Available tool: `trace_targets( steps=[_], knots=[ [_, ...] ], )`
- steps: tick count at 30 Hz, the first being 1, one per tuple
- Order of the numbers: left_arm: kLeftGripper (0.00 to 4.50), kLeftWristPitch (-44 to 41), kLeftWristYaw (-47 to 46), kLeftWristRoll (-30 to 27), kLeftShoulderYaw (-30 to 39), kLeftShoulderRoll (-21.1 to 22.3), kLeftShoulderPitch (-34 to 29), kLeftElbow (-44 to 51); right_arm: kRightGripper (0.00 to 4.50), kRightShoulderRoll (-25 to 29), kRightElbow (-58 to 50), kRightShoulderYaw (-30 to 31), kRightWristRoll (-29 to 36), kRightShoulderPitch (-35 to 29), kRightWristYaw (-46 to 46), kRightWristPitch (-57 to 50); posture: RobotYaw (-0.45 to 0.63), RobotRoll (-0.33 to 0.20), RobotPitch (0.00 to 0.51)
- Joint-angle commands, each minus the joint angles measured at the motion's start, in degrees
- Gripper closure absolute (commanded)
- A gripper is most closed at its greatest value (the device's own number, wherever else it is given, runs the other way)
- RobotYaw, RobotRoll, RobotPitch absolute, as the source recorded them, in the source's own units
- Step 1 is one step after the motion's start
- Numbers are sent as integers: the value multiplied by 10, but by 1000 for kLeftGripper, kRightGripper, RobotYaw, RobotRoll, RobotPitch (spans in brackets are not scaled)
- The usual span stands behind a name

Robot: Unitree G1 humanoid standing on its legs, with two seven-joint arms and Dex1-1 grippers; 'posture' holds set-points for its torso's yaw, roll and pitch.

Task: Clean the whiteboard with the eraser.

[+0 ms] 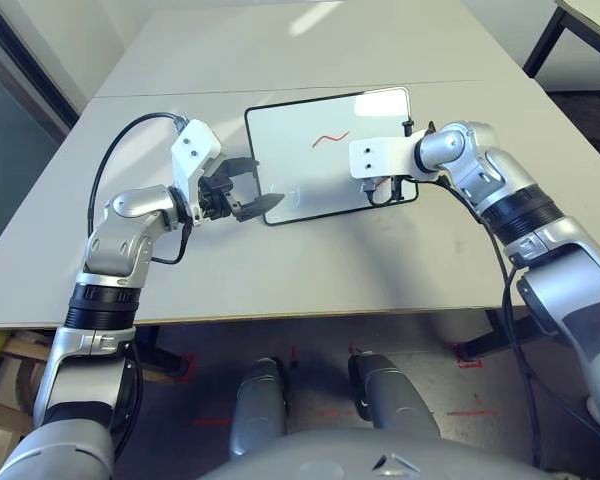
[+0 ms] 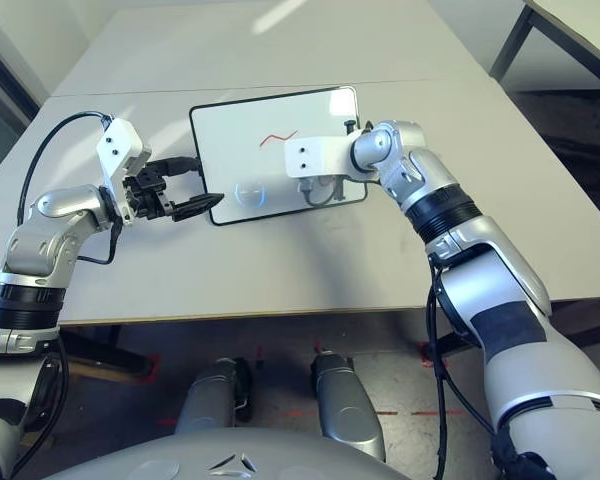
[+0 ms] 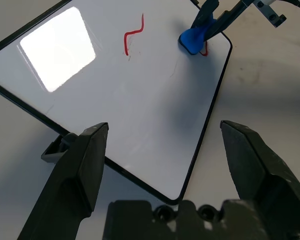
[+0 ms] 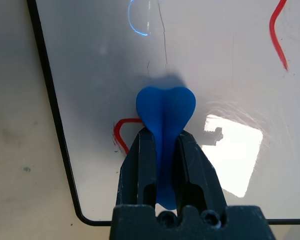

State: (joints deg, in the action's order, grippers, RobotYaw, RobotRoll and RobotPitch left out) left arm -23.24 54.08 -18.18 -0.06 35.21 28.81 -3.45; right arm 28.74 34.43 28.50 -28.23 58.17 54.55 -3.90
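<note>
While lying flat on the grey counter [image 1: 310, 260], the whiteboard [image 1: 310, 165] is still carrying red marker in two places, so wiping is judged to be only partly done. Nearest the robot, hovering at the board's near left corner: the left hand [image 1: 242, 190], fingers spread wide and holding nothing, poised just beside the black frame and perhaps getting ready to steady it. Along the near edge, toward the board's right corner, gripping the eraser [image 4: 165, 112] tightly between both fingers: the right hand [image 4: 164, 165], pressing the blue block's rounded end down on the white surface. Peeking out beside that block: a red looped stroke [image 4: 121, 131], seemingly in the middle of being rubbed away. Showing faintly in blue close by: the reflection of a ring light, not for removal. Farther back, near the board's middle, sitting untouched: a red squiggle [image 1: 330, 138], well apart from the eraser and waiting for a later pass. Beyond that, glaring at the far corner: only a window reflection, not ink.
</note>
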Motion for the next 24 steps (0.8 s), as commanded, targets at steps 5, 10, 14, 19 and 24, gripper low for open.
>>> trace_targets(
  steps=[5,10,14,19,24],
  knots=[
    [0,1,4,0,4,6,-1,-13,4233,26,25,7,-24,-22,-14,4,-118,0,102],
    [0,2,6,-2,7,7,4,-21,4233,35,49,3,-31,-16,-24,8,-118,0,101],
    [0,3,9,-3,7,8,7,-26,4233,39,64,1,-35,-11,-29,12,-120,0,103],
    [0,4,11,-2,8,9,11,-34,4233,47,86,1,-39,-5,-36,21,-121,0,105],
    [0,5,12,-1,7,10,13,-37,4233,46,103,-3,-43,3,-42,26,-122,0,107]
  ],
)
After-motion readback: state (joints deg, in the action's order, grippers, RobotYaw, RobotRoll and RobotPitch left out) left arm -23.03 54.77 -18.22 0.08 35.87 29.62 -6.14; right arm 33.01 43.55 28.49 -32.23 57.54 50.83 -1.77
